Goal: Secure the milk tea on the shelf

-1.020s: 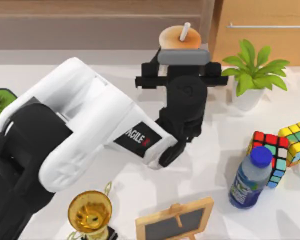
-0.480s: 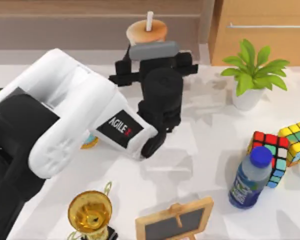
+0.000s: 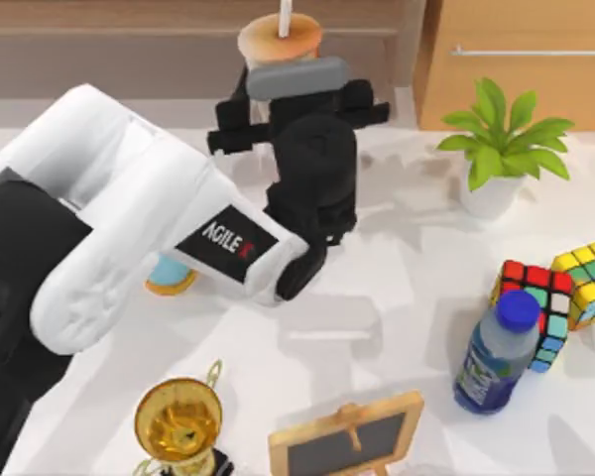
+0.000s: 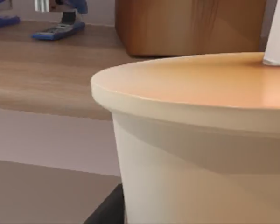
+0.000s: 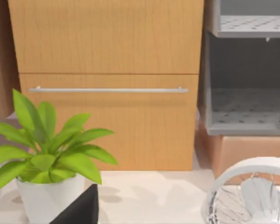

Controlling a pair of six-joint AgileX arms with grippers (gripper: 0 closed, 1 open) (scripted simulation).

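The milk tea point(image 3: 280, 40), a cup with an orange-tan lid and white straw, is held at the back of the table in front of the brown shelf point(image 3: 119, 45). My left gripper point(image 3: 281, 61) is shut on it, and the cup body is hidden under the wrist. In the left wrist view the milk tea point(image 4: 200, 140) is very close, its lid level with a shelf board point(image 4: 42, 79) behind it. The right arm is parked off to the right; a dark part of it point(image 5: 79, 210) shows in the right wrist view.
A short blue can point(image 3: 169, 276) stands under the left arm. A trophy point(image 3: 178, 421) and a small chalkboard point(image 3: 347, 441) stand at the front. A water bottle point(image 3: 496, 357), two puzzle cubes point(image 3: 535, 307), a potted plant point(image 3: 496, 149) and a light cabinet point(image 3: 526, 59) are at the right.
The left arm has carried the milk tea to the left and farther back toward the shelf. The blue can has come into view beneath the arm.
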